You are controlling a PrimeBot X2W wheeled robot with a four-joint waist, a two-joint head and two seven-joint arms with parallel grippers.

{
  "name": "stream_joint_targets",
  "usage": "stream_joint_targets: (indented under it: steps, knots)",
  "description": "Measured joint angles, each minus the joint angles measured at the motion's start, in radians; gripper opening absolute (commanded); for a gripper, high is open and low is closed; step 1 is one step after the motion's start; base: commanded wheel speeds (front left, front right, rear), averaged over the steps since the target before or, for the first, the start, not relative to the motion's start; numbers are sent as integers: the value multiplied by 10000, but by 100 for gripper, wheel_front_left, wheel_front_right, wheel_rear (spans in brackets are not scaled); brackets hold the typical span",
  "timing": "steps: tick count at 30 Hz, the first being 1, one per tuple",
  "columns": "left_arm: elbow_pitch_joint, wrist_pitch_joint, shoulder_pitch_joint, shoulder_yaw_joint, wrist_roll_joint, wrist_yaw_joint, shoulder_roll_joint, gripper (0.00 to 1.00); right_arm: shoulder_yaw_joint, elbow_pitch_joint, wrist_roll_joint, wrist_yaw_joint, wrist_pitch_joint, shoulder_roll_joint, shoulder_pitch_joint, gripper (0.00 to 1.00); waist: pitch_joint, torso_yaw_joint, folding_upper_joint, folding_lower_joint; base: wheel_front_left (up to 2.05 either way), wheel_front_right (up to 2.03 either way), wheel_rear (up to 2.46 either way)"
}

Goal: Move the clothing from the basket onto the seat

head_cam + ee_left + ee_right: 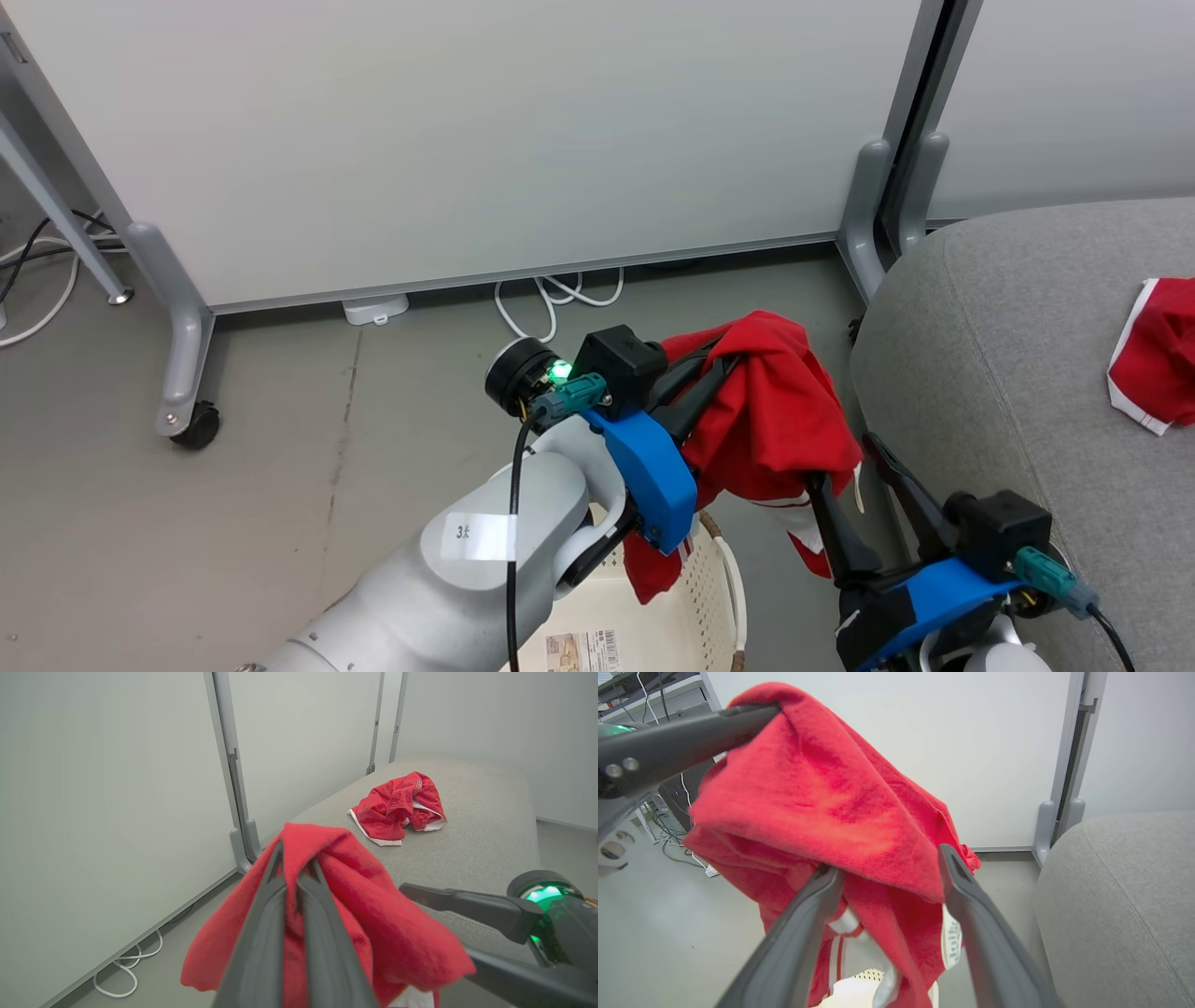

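Garment position: bright red soft fabric garment (775,411) hangs over cream perforated plastic basket (705,597), long axis roughly vertical, hem pointing down; contact with the rim cannot be told. Left gripper (728,353) is closed, pinching the top fold. Right gripper (845,462) is spread wide around the hanging lower part, not clamped. Large grey upholstered seat (1008,373) lies just right of both grippers; right arm is nearer. Second red garment (1158,355) lies on it, far right.

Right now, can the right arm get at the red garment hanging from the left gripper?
Probably yes: the right gripper is open, and the red garment hangs right at its fingers, nothing between.
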Motion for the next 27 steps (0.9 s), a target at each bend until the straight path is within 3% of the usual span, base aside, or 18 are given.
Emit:
stream_joint_targets:
  steps: [10, 21, 24, 27]
  knots:
    - [-15, 0, -12, -40, -36, 0, 2, 0, 153, 637, -188, 0, 267, 0, -857, 100, 194, 90, 0, 0, 0, 0, 0]
    - [-40, 0, -44, -79, -67, 0, 0, 0, 915, 2205, 169, 0, 153, 0, -2303, 100, 284, 93, 0, 0, 0, 0, 0]
    - [-40, 0, -44, -142, -113, 0, 0, 0, 1055, 2583, 349, 0, 6, 2, -2483, 3, 249, 123, 0, 0, 0, 0, 0]
    - [-15, 0, -44, -163, -136, 0, 0, 0, 1133, 2859, 527, 0, -151, 2, -2505, 0, 210, 150, 0, 0, 0, 0, 0]
